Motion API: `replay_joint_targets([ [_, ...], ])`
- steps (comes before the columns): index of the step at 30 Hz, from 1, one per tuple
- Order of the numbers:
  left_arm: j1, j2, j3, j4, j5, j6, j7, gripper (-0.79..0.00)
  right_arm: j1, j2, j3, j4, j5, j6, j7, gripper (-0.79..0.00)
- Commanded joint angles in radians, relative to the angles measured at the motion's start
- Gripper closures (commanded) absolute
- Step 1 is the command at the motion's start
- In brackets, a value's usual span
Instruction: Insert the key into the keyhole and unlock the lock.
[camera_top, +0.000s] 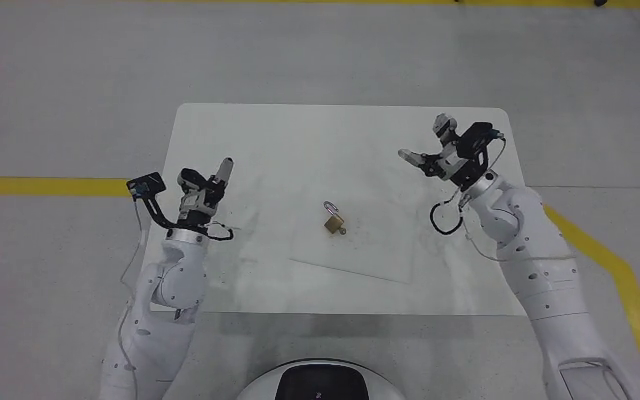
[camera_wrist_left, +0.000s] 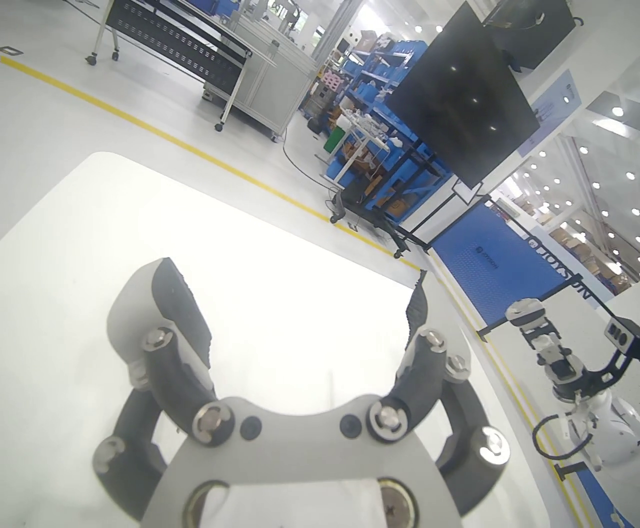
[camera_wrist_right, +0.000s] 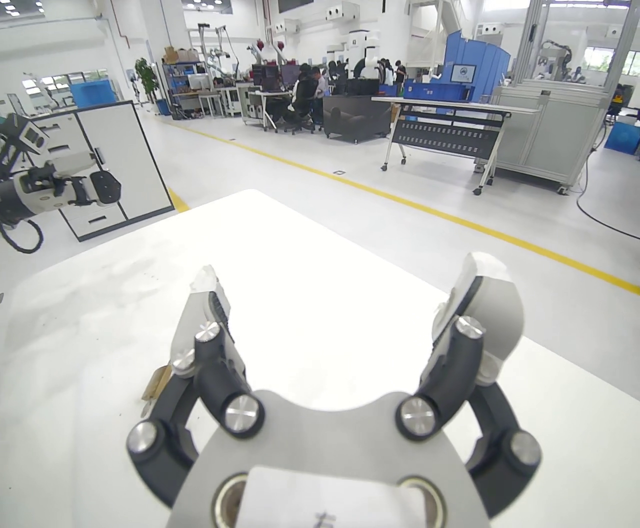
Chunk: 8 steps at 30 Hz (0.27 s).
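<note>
A small brass padlock (camera_top: 333, 221) with a silver shackle lies near the middle of the white table (camera_top: 300, 130). A small metal piece, likely the key (camera_top: 343, 231), rests against its body; I cannot tell whether it is in the keyhole. My left gripper (camera_top: 207, 172) (camera_wrist_left: 292, 285) hovers open and empty over the table's left side, far from the lock. My right gripper (camera_top: 425, 140) (camera_wrist_right: 340, 272) is open and empty above the far right part. In the right wrist view a brass edge of the padlock (camera_wrist_right: 155, 382) peeks from behind one finger.
A faint thin rectangular sheet (camera_top: 385, 255) lies under and to the right of the lock. A yellow floor line (camera_top: 60, 186) runs past both sides of the table. Bare tabletop lies between both grippers and the lock.
</note>
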Motion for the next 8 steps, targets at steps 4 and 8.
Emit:
replay_joint_targets([
  [4,-0.001,0.0,0.001,0.001,-0.002,-0.003,0.0,-0.785,0.0,0.0,0.0,0.0,0.0,0.002,0.001,-0.784],
  [8,-0.001,0.0,0.001,0.001,-0.002,-0.003,0.0,-0.785,0.0,0.0,0.0,-0.001,0.0,0.002,0.002,-0.785],
])
